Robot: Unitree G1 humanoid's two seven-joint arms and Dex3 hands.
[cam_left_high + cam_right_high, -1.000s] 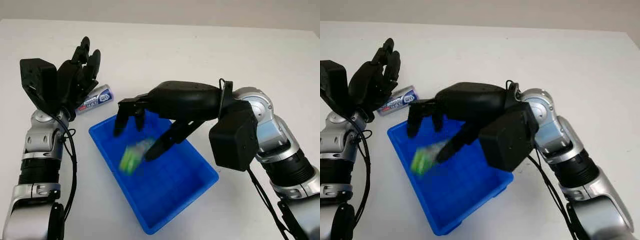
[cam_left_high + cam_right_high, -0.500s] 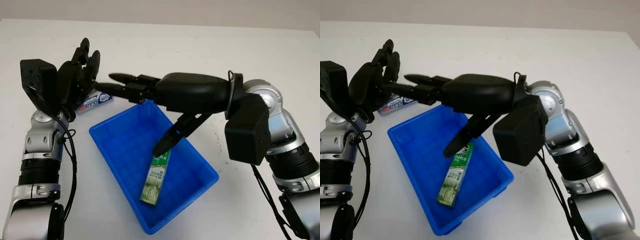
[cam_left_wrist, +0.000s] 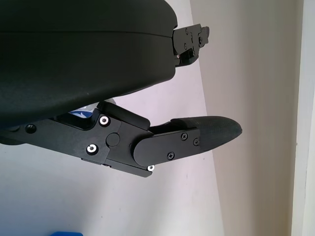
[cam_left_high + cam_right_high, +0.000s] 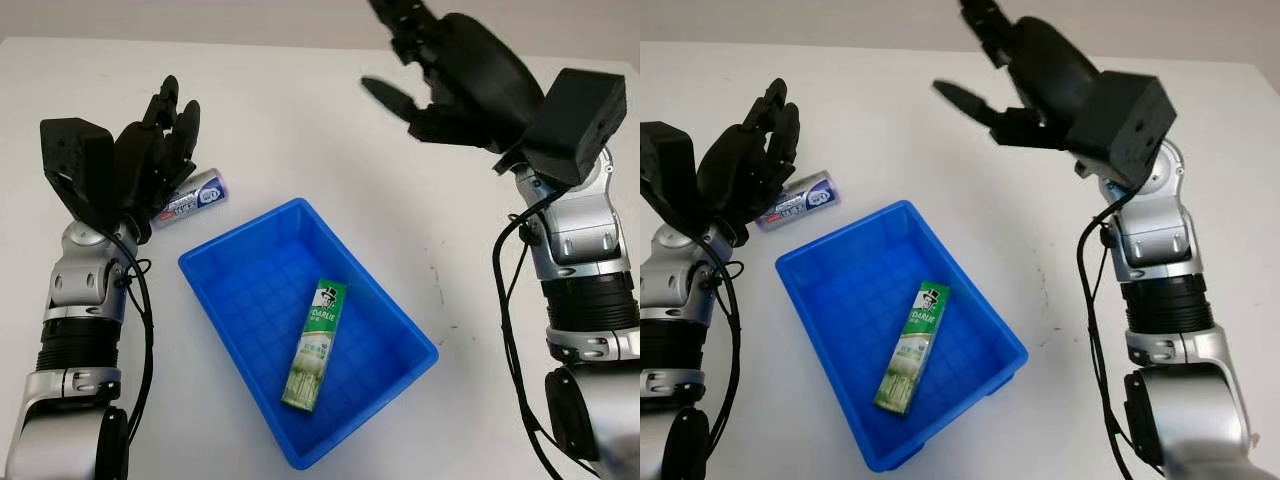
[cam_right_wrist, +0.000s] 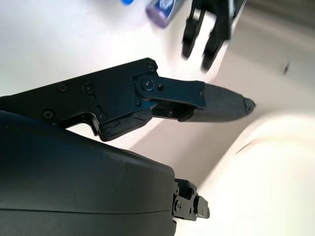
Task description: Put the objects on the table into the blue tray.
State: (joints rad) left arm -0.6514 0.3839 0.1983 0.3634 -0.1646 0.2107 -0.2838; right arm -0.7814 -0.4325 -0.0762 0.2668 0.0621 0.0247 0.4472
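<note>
Lifted away to the far right, the right hand [image 4: 450, 75] is held open above the table, the toothpaste box [image 4: 314, 345] is left lying in the blue tray [image 4: 215, 255], and the small tube [image 4: 190, 198] just beside the open left hand [image 4: 150, 150] is best gripped squarely across its middle.

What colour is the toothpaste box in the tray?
Green and white toothpaste box, best in the left eye view.

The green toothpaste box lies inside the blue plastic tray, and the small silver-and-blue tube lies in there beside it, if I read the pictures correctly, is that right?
Not quite. The green toothpaste box does lie inside the blue plastic tray, but the small silver-and-blue tube is still on the white table, outside the tray's far left corner, beside the open left hand. The left eye view shows this.
</note>
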